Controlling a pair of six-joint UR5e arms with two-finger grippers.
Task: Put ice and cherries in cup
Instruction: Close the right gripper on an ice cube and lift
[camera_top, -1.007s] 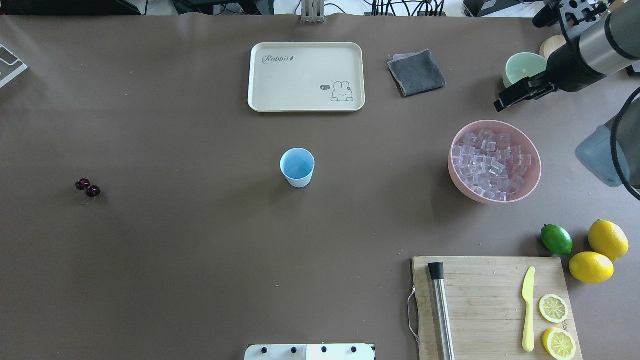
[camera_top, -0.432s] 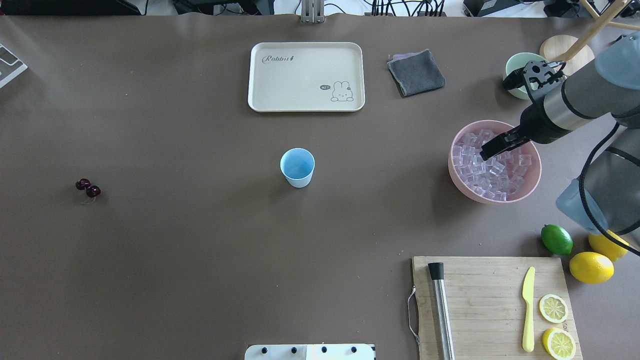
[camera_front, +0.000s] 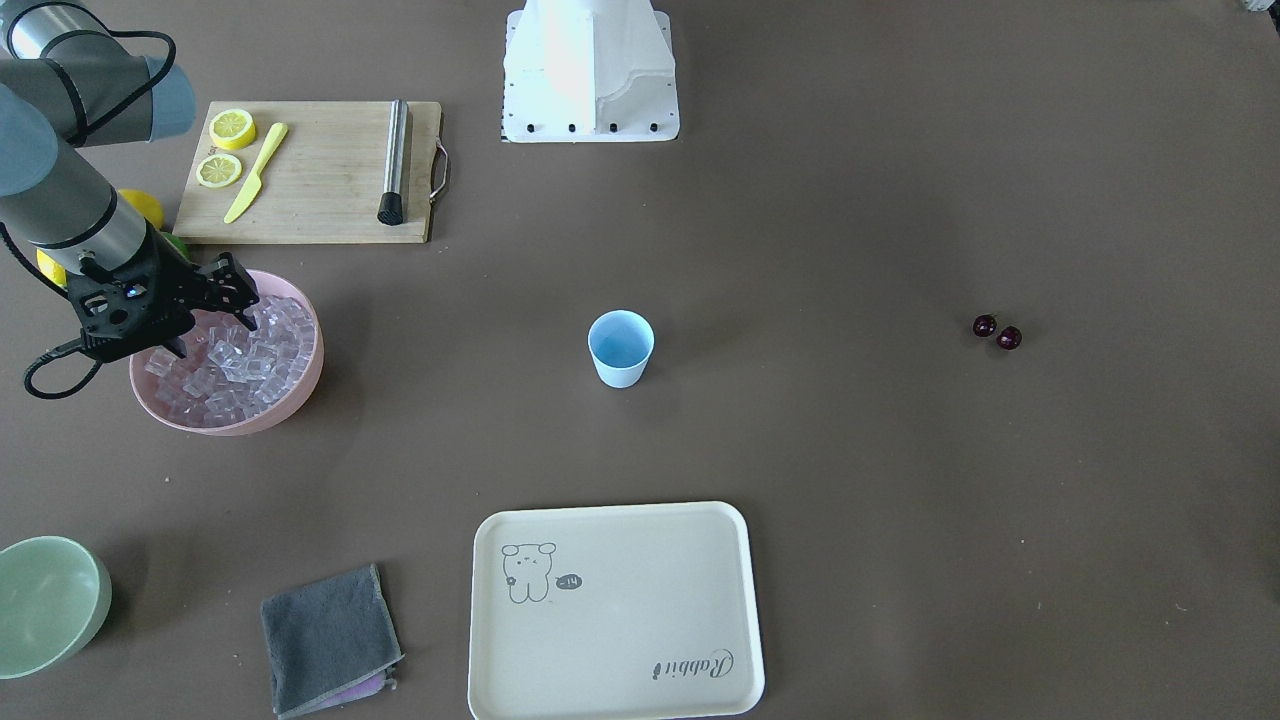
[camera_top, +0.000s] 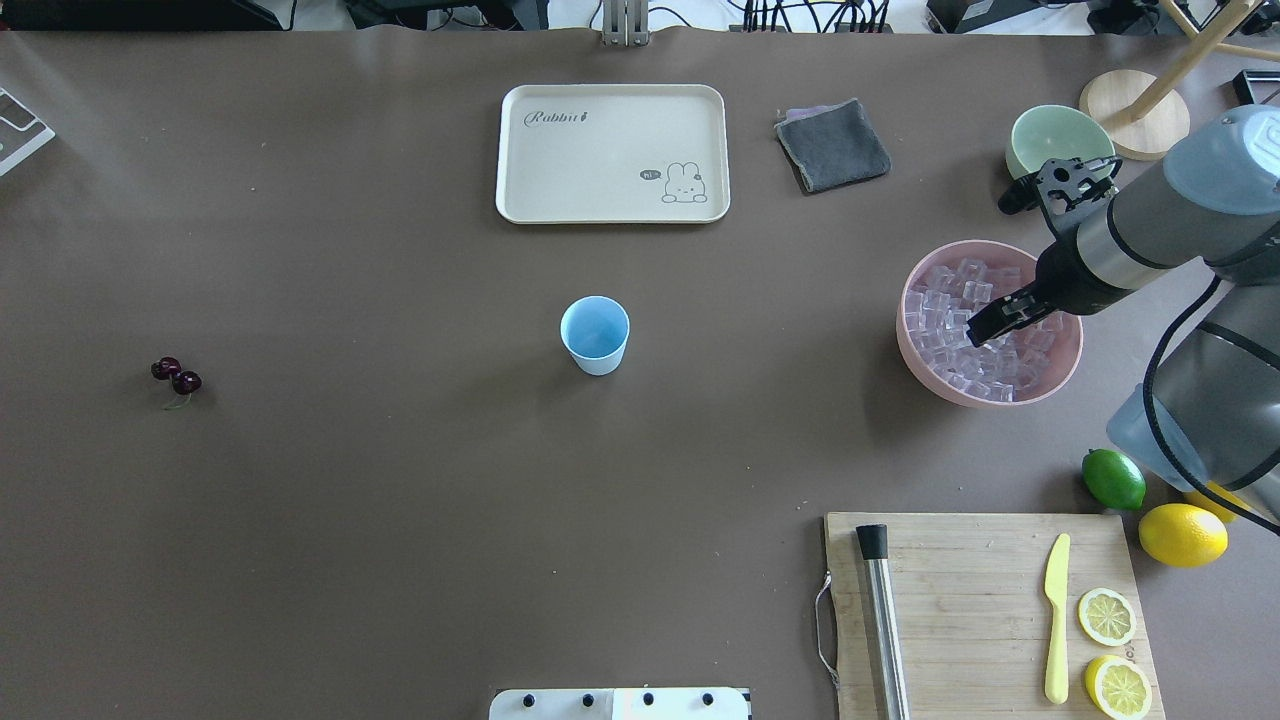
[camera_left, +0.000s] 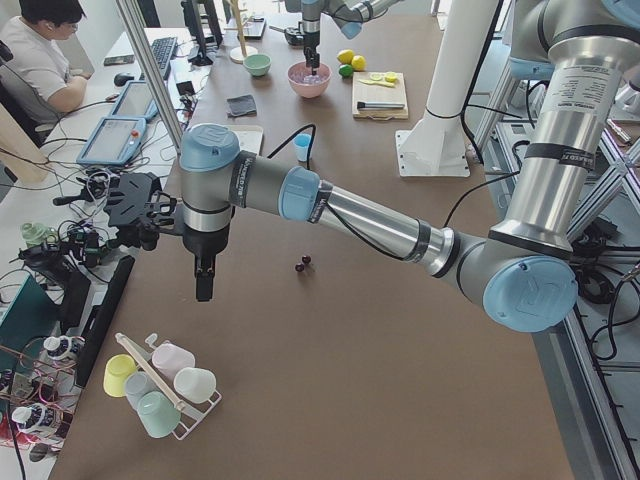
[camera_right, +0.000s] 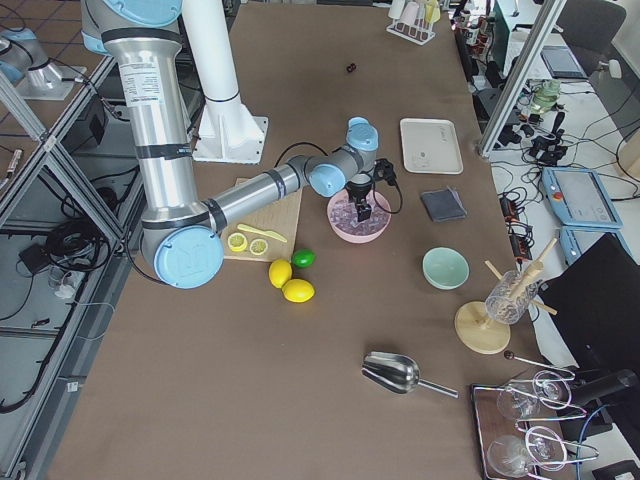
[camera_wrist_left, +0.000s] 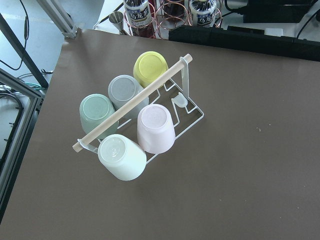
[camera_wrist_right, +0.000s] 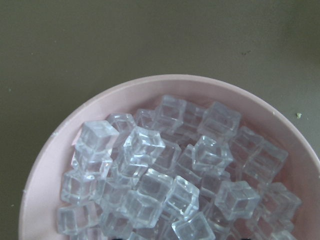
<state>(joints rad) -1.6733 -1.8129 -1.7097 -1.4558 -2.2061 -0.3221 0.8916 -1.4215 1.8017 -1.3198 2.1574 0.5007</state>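
The right claw hangs low over the ice in the pink bowl by the right edge of the table. It is wide open, and holds nothing. It should pinch one top cube softly and lift up. The cup waits mid-table, the cherries by the left edge. The lime and green bowl sit aside.
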